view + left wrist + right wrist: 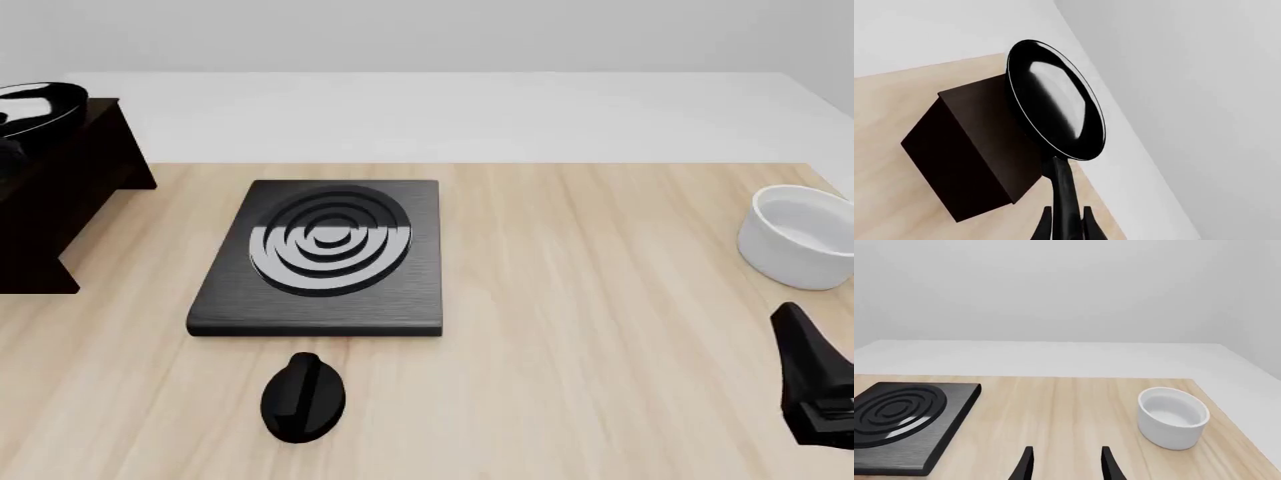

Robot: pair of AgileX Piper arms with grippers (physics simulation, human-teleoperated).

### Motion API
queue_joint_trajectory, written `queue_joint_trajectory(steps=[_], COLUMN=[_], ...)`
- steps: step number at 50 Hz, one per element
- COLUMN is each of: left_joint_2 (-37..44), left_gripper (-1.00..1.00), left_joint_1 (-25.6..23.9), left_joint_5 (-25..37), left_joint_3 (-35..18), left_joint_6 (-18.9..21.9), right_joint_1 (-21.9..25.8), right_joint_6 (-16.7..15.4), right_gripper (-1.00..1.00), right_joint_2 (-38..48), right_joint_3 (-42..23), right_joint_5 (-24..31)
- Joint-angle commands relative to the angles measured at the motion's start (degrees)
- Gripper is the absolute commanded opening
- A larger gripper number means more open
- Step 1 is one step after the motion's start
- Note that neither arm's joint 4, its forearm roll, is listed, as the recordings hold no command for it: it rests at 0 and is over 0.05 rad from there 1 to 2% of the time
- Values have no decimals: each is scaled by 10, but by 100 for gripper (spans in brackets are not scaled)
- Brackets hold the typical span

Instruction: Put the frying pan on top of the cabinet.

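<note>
Frying pan (1054, 102), rigid, glossy and likely slippery, is held by its slim handle (1066, 192) in the closed left end effector (1066, 227), directly ahead of it over the cabinet (967, 150); right end effector (1066, 465) open, empty.

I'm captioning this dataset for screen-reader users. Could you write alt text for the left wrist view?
The left gripper is shut on the slim handle of a glossy black frying pan, held over the top of a dark brown cabinet. The cabinet stands on a pale wooden table against a plain grey-white background.
</note>
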Motion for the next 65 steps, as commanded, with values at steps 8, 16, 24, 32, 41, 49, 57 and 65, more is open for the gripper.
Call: queue_joint_trajectory(steps=[8,16,24,32,41,49,57,65], left_joint_2=[-7,-13,-21,-20,-46,-77,-141,-248], left_gripper=[-100,100,100,100,100,100,100,100], left_joint_1=[5,7,11,11,17,5,-4,-27], left_joint_5=[-9,-5,-4,-9,-9,-5,16,64], left_joint_3=[0,0,4,13,33,57,85,112], left_joint_6=[8,16,19,19,25,21,21,19], right_joint_1=[0,1,1,1,1,2,2,3], right_joint_6=[-1,-1,-2,-3,-4,-6,-6,-6], right_gripper=[100,100,100,100,100,100,100,100], right_joint_2=[1,4,6,6,3,3,-4,-11], right_joint_3=[0,-1,-2,-1,-1,-1,-1,-1], right_joint_5=[-1,-2,-3,-3,0,-1,5,9])
